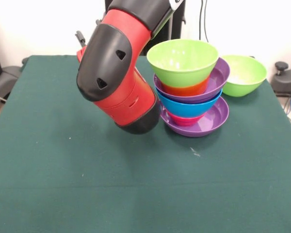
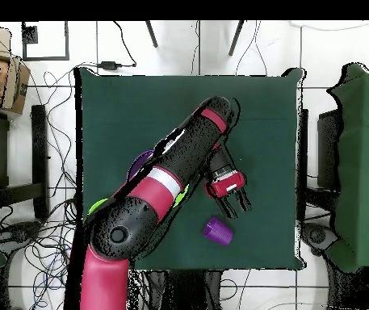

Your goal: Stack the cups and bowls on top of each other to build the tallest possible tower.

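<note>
The jaws show best in the overhead view, as dark prongs below the red wrist housing (image 2: 224, 182). They are spread open, and nothing appears to be between them. Just past their tips, apart from them, is the small translucent purple plastic cup (image 2: 217, 231) on the green cloth counter (image 2: 268, 121). The front view hides it behind the arm.

The step in hand looks like fetching that cup for the top of the tower. To do it well, centre over the cup, grip its tapered wall squarely, and lift well above the top rim before travelling across. Lower it straight down, because a sideways nudge could topple the pile.

The tower (image 1: 191, 92) stands on a wide purple plastic bowl (image 1: 213, 119). Above that come a small red-pink bowl, a large blue bowl (image 1: 186, 108), a second wide purple one, an orange one and a lime green bowl (image 1: 183, 60) on top. A second lime green bowl (image 1: 243, 74) sits just beside it.

The red and black arm (image 1: 116, 73) reaches diagonally across the counter, its bulky elbow very close to the tower's side.
</note>
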